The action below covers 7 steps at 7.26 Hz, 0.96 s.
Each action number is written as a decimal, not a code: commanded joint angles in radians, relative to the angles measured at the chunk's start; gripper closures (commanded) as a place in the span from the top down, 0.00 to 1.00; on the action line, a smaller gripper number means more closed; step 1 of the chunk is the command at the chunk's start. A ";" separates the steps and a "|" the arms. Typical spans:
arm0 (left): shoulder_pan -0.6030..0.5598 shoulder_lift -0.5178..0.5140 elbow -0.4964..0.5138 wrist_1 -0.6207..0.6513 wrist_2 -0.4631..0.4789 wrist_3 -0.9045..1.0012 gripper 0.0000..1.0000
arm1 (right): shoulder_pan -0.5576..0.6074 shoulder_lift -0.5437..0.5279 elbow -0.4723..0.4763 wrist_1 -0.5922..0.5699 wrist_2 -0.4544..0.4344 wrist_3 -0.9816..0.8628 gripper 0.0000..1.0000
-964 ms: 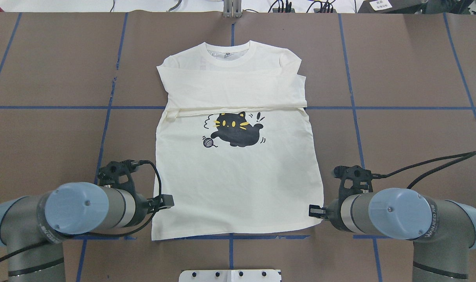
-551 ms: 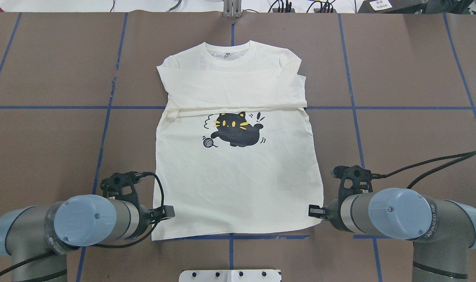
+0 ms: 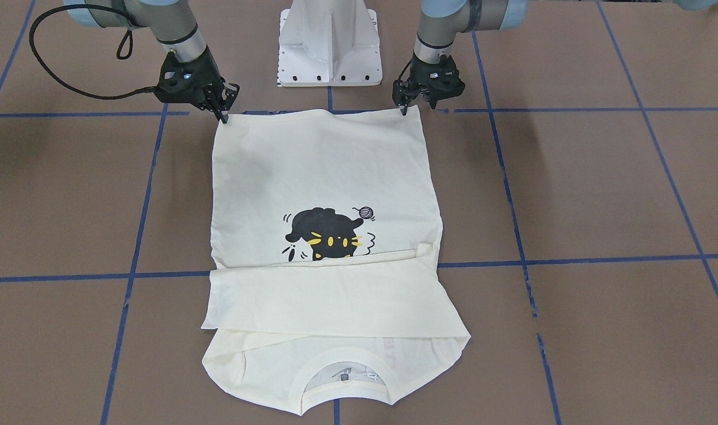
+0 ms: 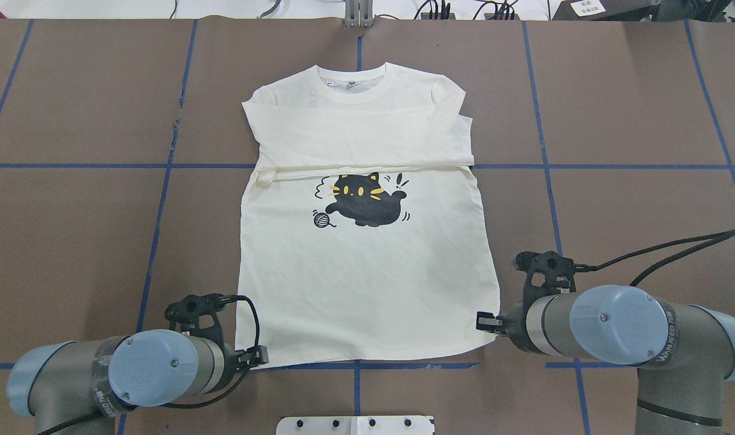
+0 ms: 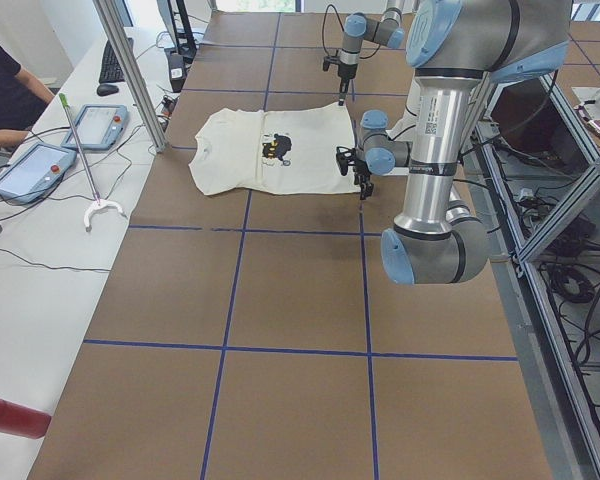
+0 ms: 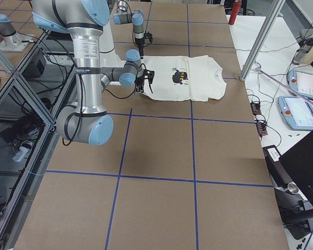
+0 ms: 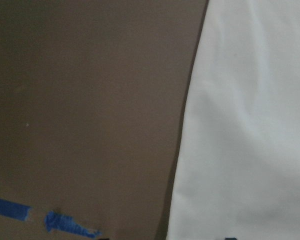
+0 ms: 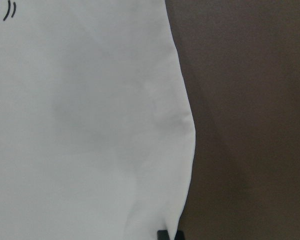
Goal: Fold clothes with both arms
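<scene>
Left gripper point(image 4: 257, 356) sat at the T-shirt's point(image 4: 367, 284) hem corner on the robot's left. Its wrist camera showed two dark fingertips apart, one over bare table point(image 4: 615, 121) and the other over cloth, with the shirt's side edge running between them. We saw the right gripper point(image 4: 483, 323) at the opposite hem corner with its fingers together. In its wrist view two dark tips sat close together at the shirt's edge with cloth between them, so it looked pinched on the fabric.

We found the T-shirt lying flat mid-table, print side up, with its hem along a blue tape line point(image 4: 404, 365) near the robot's edge and its collar point(image 4: 352, 84) toward the far edge. Both sleeves point(image 4: 361, 142) lay folded across the chest in one band, ending right at the head of the cat print point(image 4: 364, 205).
</scene>
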<state>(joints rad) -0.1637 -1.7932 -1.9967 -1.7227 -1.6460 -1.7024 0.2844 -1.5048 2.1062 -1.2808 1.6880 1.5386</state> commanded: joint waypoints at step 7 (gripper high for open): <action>-0.004 -0.087 -0.013 0.133 0.000 -0.008 0.05 | 0.005 -0.003 -0.002 0.000 0.004 0.000 0.00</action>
<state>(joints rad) -0.1653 -1.8520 -2.0071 -1.6332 -1.6460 -1.7092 0.2887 -1.5072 2.1053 -1.2809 1.6913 1.5386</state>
